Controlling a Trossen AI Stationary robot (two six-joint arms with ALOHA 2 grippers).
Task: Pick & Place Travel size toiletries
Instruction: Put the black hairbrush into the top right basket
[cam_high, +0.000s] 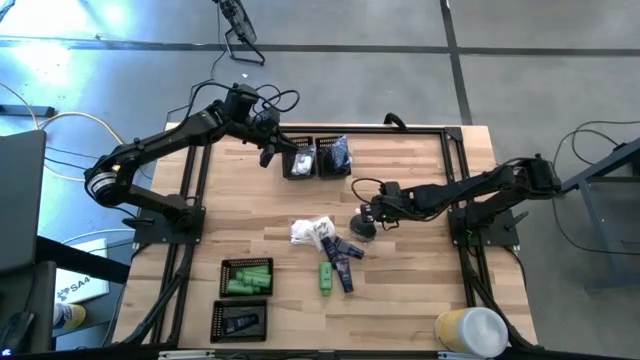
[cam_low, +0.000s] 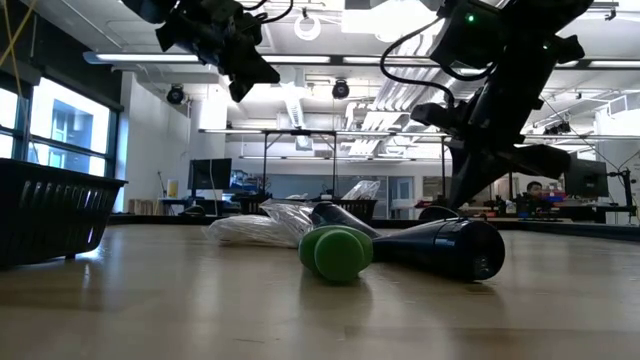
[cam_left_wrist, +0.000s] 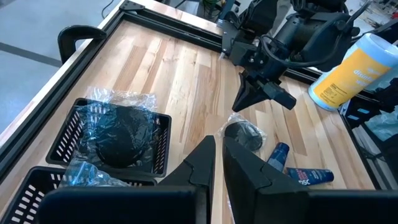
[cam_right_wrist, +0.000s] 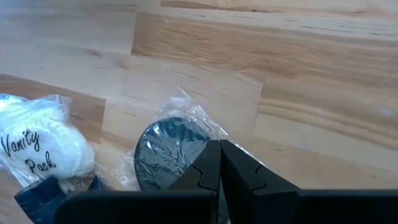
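A loose heap lies mid-table: white crinkly packets (cam_high: 312, 232), navy tubes (cam_high: 345, 252) and a green tube (cam_high: 326, 277). Beside it, toward the far right, a dark round piece in a clear bag (cam_right_wrist: 169, 152) rests flat on the wood. My right gripper (cam_right_wrist: 219, 149) hovers a little above this bag with its fingers shut. My left gripper (cam_high: 268, 152) hovers shut and empty by the two far trays. One of them (cam_left_wrist: 118, 137) holds bagged round pieces. My right gripper comes slanting down from the table's right side to just above the clear bag at the round piece's edge (cam_right_wrist: 202, 140). The shut fingers (cam_right_wrist: 239, 171) cover the spot, so I cannot tell how much plastic, if any, lies between them. The bag and its piece rest on the table.
Two black mesh trays stand at the near left, one with green tubes (cam_high: 247, 277) and one with navy tubes (cam_high: 240, 322). The far trays (cam_high: 300, 162) sit near the far edge. A yellow-and-white container (cam_high: 470, 330) stands at the near right corner. A black frame (cam_high: 455, 160) borders the table.
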